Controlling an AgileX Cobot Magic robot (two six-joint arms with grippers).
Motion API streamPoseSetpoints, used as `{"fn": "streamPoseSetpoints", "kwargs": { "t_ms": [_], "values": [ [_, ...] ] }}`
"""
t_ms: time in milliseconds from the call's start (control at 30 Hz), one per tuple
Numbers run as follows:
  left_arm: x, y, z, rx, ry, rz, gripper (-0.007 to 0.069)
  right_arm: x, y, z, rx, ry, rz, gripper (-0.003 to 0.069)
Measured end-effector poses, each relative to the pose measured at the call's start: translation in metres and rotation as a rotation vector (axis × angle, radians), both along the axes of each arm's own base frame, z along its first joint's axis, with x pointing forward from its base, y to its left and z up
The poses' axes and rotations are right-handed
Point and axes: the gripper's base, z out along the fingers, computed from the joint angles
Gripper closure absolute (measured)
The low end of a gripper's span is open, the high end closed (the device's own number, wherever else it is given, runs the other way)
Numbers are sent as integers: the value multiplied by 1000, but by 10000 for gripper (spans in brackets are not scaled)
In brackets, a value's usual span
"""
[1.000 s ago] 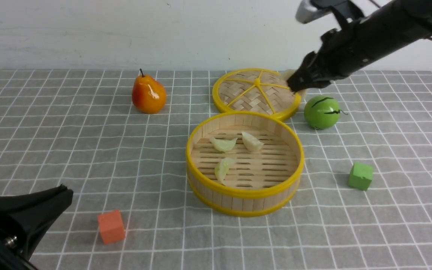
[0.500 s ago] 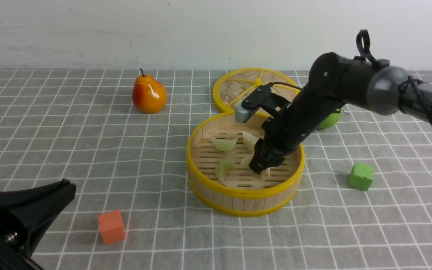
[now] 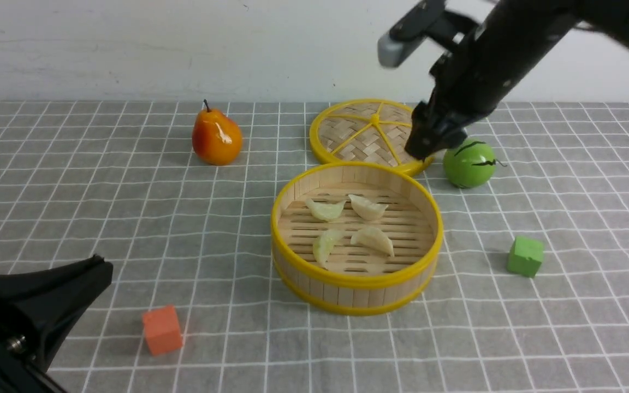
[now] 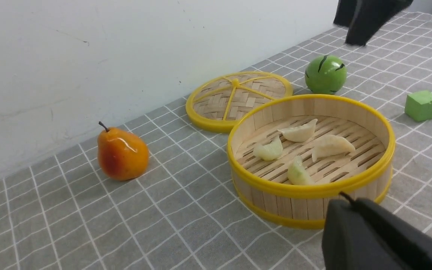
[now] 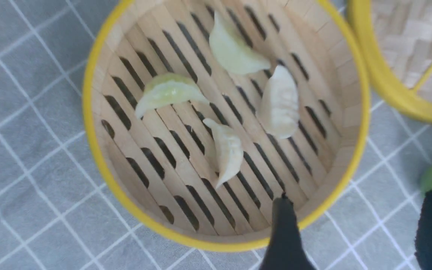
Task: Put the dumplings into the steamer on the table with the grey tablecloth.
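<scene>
The steamer stands mid-table on the grey tablecloth. Four dumplings lie on its slatted floor: two pale green and two cream. They also show in the right wrist view and the left wrist view. My right gripper hangs in the air above the lid's right edge, behind the steamer, open and empty. My left gripper hangs in the air at the front left, shut and empty.
The flat woven lid lies just behind the steamer. A pear stands at the back left, a green ball right of the lid. A green cube sits right of the steamer, an orange cube at the front left.
My right gripper carried a cream dumpling from beside the lid down into the steamer, let it go and rose back up behind it. The left gripper barely moved.
</scene>
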Motion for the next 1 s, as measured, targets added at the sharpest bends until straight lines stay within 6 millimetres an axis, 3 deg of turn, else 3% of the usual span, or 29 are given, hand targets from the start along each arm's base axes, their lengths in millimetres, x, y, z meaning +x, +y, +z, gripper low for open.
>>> {"fn": "streamPoseSetpoints", "kwargs": {
  "t_ms": [100, 133, 233, 300, 400, 467, 567, 600, 633, 667, 700, 800, 833, 867, 933, 1000],
  "values": [
    [0, 1, -2, 15, 21, 13, 635, -47, -15, 66, 70, -143, -10, 331],
    [0, 1, -3, 17, 25, 15, 635, -57, -19, 79, 84, -176, -9, 355],
    [0, 2, -4, 26, 37, 23, 635, -116, -38, 137, 163, -353, -13, 488],
    [0, 2, -4, 26, 37, 23, 634, -152, -51, 164, 213, -455, -27, 572],
    [0, 2, -4, 26, 37, 23, 629, -208, -72, 186, 278, -622, -56, 670],
    [0, 2, -4, 26, 37, 23, 627, -228, -82, 185, 304, -709, -84, 678],
    [0, 2, -4, 26, 37, 23, 624, -268, -101, 177, 356, -889, -137, 678],
    [0, 2, -4, 26, 38, 23, 623, -285, -110, 154, 402, -983, -179, 678],
    [0, 2, -4, 26, 38, 23, 622, -299, -116, 150, 446, -1067, -198, 678],
    [0, 2, -4, 26, 38, 23, 621, -304, -120, 130, 480, -1109, -220, 678],
    [0, 2, -4, 26, 38, 23, 620, -322, -129, 118, 556, -1243, -249, 678],
    [0, 2, -4, 26, 38, 23, 617, -336, -138, 70, 637, -1402, -293, 678],
    [0, 2, -4, 26, 38, 23, 616, -345, -143, 40, 677, -1495, -315, 678],
    [0, 2, -4, 26, 38, 23, 616, -343, -143, 36, 675, -1490, -318, 678],
    [0, 2, -4, 26, 38, 23, 615, -340, -143, -13, 698, -1438, -338, 677],
    [0, 2, -4, 26, 38, 23, 611, -333, -140, -39, 711, -1352, -352, 676]
  ]
}}
